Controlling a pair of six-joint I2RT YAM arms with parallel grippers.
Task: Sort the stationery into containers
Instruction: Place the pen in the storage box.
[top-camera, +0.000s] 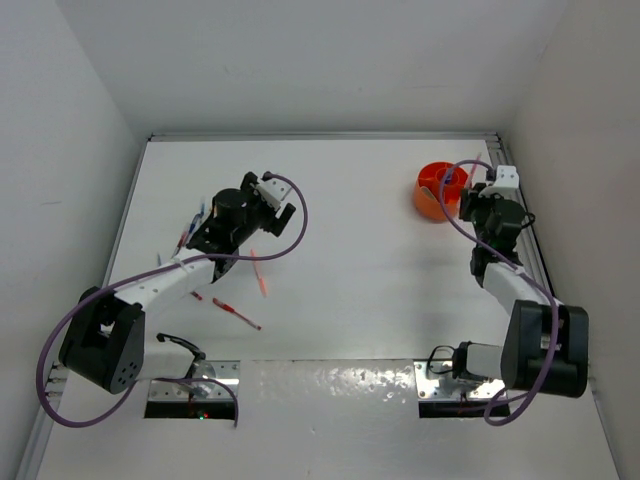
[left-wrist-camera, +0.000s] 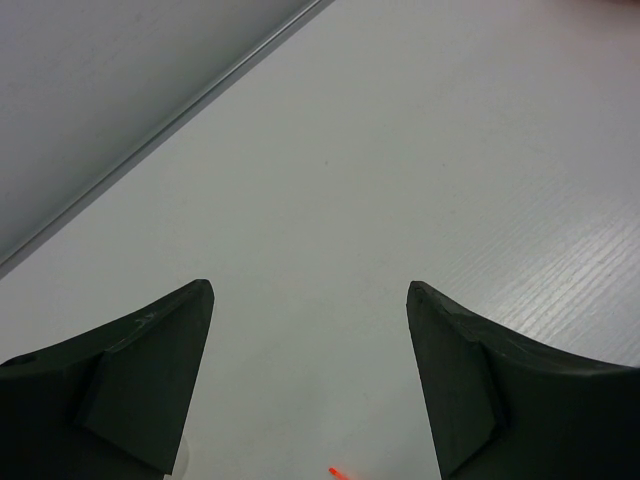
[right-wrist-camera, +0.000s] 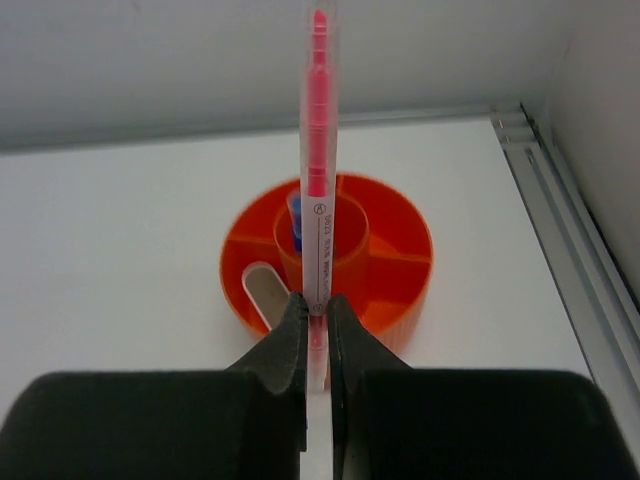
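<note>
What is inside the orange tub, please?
In the tub, a beige block lies in a near-left compartment, something blue in the centre cup. The pen in the right gripper hides part of it.

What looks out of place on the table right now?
Nothing spilled or damaged. Several red pens lie scattered at different angles on the table near the left hand, outside the orange tub.

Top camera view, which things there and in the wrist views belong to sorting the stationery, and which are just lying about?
Part of the job:
- orange tub
- pink pen, clamped in the right claw
- beige block in an outer compartment
- loose red pens on the table

Just there:
- purple cables
- metal base plates
- rail along the right edge
</note>
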